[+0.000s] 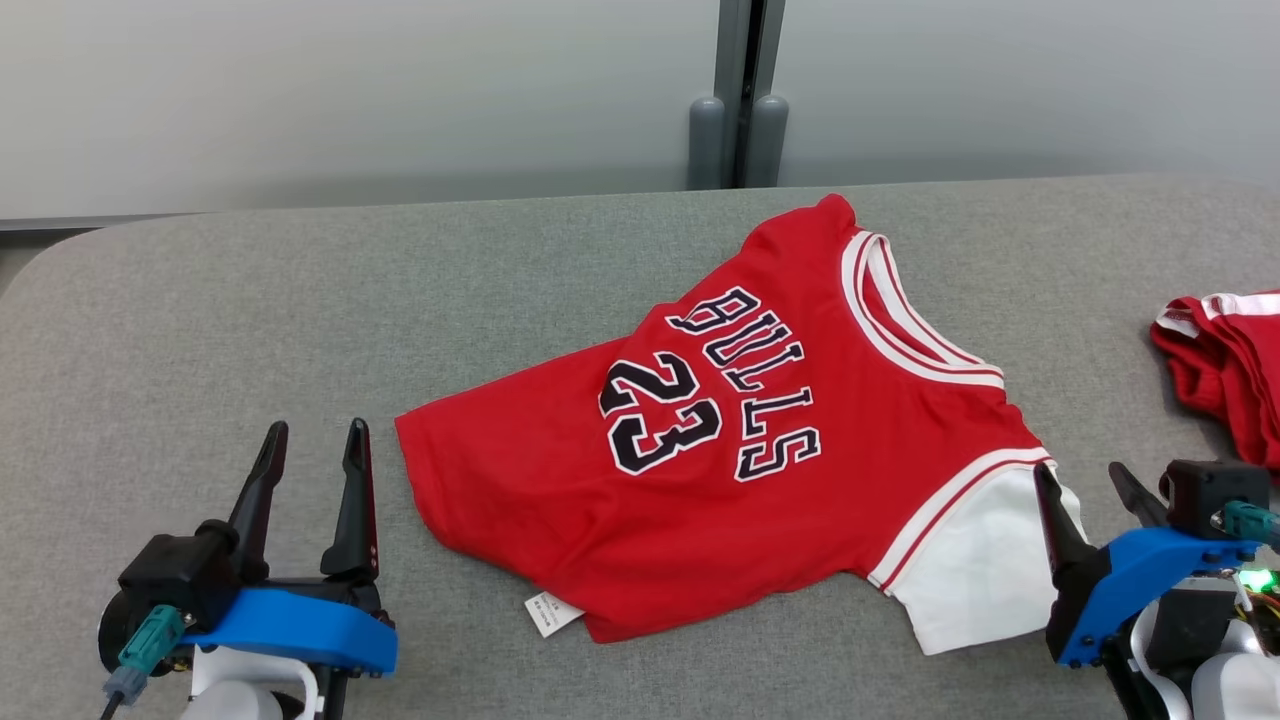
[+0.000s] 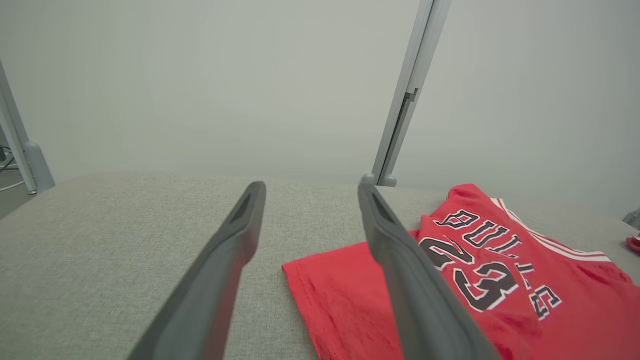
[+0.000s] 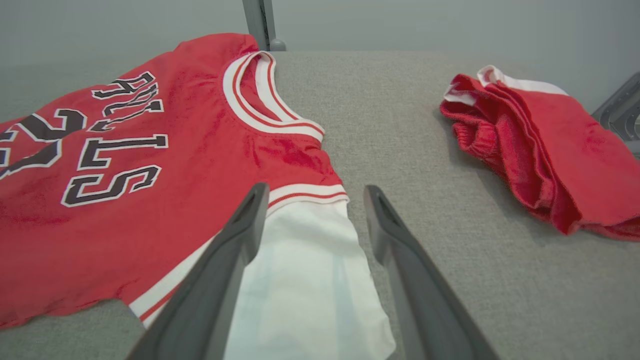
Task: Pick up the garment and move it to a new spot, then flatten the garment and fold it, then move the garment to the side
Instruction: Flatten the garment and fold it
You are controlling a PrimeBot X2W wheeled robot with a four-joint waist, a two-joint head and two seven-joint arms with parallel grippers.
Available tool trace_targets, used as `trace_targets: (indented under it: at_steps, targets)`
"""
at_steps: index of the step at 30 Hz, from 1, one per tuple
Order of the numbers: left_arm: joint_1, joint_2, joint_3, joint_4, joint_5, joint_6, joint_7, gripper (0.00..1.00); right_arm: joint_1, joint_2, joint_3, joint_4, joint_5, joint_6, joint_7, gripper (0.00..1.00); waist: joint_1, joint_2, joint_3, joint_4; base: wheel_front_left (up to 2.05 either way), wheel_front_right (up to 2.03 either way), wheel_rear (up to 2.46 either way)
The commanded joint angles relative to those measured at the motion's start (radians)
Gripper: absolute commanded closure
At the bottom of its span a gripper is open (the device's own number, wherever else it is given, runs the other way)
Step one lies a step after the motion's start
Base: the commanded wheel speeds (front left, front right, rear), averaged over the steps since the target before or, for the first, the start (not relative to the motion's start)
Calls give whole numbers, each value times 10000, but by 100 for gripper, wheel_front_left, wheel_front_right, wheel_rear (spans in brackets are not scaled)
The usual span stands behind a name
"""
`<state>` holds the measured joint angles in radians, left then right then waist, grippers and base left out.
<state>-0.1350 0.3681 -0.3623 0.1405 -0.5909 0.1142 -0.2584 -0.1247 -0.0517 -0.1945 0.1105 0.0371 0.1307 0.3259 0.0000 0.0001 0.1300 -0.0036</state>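
The jersey (image 1: 760, 430) lies nearly flat in the middle of the grey surface (image 1: 200, 300), with its white sleeve (image 1: 985, 560) at the near right. It looks light, soft and limp, so it would probably sag and crease when lifted. The hem corners or the shoulders seem the best places to pinch it.

The left end effector (image 1: 317, 430) stands spread and empty just beside the hem. The right end effector (image 1: 1080, 475) is spread too, over the sleeve's edge.

There are one jersey, one other red garment (image 1: 1225, 360) bunched at the right, and two end effectors.

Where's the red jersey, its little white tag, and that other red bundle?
red jersey (image 1: 560, 480), head view, plain fabric beside the number.
white tag (image 1: 552, 612), head view, the tag's middle.
red bundle (image 3: 545, 150), right wrist view, its upper fold.
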Motion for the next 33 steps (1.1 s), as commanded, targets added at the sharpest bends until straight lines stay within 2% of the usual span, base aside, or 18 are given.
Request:
trace_targets:
  at_steps: [1,8,16,24,30,31,32,33]
  targets:
    - [92,4,33,6,-8,46,-19,0,152,14,54,32,134,2,-229,0,0,-1,-23,19,0,0,0]
    - [287,21,-85,243,-246,12,359,0,491,-2,365,-152,844,2,-1755,0,0,-1,-222,81,0,0,0]
    - [-867,-233,-641,2026,-719,-320,2323,0,924,-4,1192,-561,1298,2,-1996,0,0,-1,-158,-114,0,0,0]
    - [-2075,-771,-539,4287,-1487,1,4052,0,711,-1,1864,-861,1540,2,-2160,0,0,-1,71,-720,0,0,0]
    - [-2455,-1018,-509,5421,-1948,96,5099,0,512,0,2046,-1065,1584,2,-2232,0,0,-1,225,-1074,0,0,0]
    - [-2469,-1034,-548,5497,-1965,61,5198,71,496,1,2066,-1088,1618,2,-2257,0,0,-1,228,-1103,0,0,0]
    - [-2493,-1037,-580,5476,-1990,-64,5194,100,492,0,2078,-1101,1638,2,-2294,0,0,-1,226,-1123,0,0,0]
    - [-2465,-1057,-574,5330,-2054,-218,5128,100,509,0,2106,-1112,1703,2,-2322,0,0,-1,228,-1141,0,0,0]
